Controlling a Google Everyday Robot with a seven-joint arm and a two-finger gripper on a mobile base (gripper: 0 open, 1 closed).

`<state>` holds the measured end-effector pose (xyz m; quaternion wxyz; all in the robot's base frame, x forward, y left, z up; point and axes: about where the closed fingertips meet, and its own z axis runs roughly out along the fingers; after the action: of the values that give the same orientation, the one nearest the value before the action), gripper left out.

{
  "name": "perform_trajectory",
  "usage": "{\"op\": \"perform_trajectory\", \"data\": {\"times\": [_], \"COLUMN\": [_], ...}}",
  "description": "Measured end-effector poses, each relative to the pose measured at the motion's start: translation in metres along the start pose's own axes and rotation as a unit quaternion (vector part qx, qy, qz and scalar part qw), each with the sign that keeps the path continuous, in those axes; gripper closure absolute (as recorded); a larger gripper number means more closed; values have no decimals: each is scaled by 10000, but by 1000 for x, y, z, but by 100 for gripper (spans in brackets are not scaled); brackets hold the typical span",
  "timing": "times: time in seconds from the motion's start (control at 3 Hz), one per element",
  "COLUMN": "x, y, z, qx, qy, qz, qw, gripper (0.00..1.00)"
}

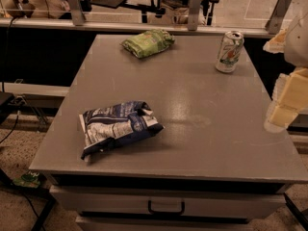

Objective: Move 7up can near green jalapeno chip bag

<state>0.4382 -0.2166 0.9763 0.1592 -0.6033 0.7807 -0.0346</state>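
In the middle of the view stands a big gray worktop (192,95). Under its front edge, at 6 o'clock, there is a wide drawer (120,203).

On the worktop, at about 8 o'clock, lies a dark-blue and white chip bag (118,126). It is crumpled and lies on its side.

At 3 o'clock, just past the right edge of the worktop, hangs the robot's claw (284,105). It is pale yellow and white. It is up in the air and touches none of the things on the worktop. The claw is open.

At 11 o'clock, near the back edge, lies the green jalapeno chip bag (147,42). It is wrinkly and lies flat.

At 1 o'clock, near the back right corner, stands the 7up can (229,51). It is upright, with its shiny top up. From the green bag, the can is at 3 o'clock and well apart, with bare worktop between them.

The drawer has a small dark handle (166,208) at its middle.
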Motion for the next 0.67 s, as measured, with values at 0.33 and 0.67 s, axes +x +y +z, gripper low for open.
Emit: {"op": "perform_trajectory", "data": {"times": [0.33,0.67], "x": [0,2], "y": [0,-10], "z": [0,2], "qx": [1,20], "qy": [0,-91], "qz": [0,59], "qw": [10000,9999], "gripper": [0,0]}}
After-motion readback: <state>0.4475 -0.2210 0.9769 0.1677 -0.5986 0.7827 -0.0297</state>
